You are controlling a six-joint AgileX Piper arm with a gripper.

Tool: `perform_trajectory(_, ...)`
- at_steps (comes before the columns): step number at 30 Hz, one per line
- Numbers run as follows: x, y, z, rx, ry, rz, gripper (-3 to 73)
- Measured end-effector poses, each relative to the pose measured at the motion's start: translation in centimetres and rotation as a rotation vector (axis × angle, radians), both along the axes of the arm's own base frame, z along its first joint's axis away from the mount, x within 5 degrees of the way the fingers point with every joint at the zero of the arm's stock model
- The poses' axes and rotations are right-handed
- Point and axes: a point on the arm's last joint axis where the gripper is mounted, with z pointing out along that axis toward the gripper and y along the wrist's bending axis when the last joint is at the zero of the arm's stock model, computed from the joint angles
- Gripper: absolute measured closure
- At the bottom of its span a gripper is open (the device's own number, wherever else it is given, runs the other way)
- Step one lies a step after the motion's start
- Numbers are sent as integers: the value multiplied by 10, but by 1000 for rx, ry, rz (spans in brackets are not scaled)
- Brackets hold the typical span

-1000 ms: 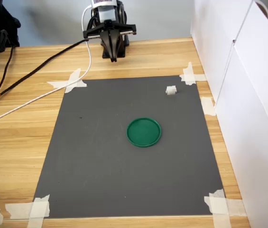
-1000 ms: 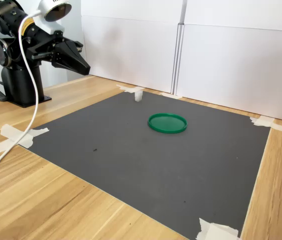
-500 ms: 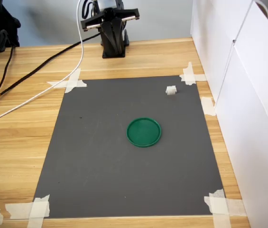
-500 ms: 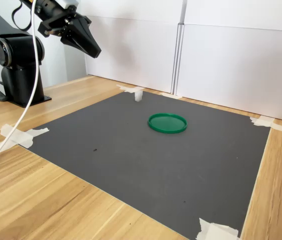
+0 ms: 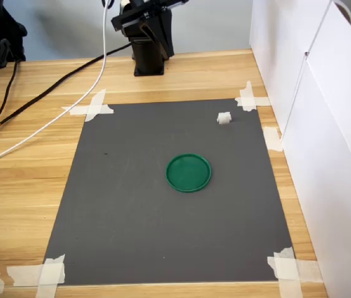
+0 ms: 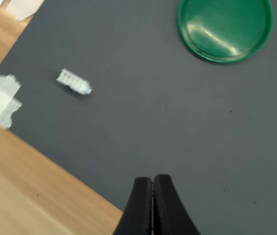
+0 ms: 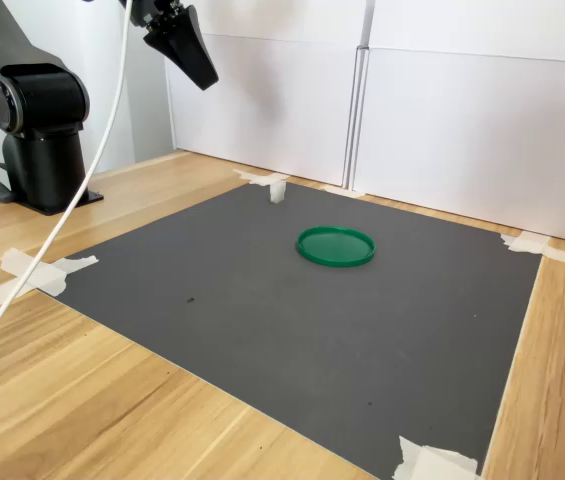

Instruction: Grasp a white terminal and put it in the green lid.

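White terminal (image 6: 74, 82) lies near the mat's taped corner, apart from the green lid (image 6: 225, 27), and the raised gripper (image 6: 152, 196), jaws pressed together, could knock it aside unless it opens before descending.

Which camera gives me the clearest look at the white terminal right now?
The wrist view: the white terminal shows its ribbed face from above. Both exterior views show it only as a tiny pale block near the mat's taped corner.
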Motion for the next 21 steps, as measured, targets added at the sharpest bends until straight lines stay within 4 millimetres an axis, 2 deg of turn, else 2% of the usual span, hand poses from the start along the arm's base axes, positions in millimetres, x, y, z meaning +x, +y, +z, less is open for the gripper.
perform_trajectory(4,12,3,15,-14,38,51,717)
perform_trajectory(8,22,16,27,-58,75,168,717)
perform_trajectory(13,30,36,29,-157,141,323,717)
perform_trajectory(21,43,69,39,-263,111,489,717)
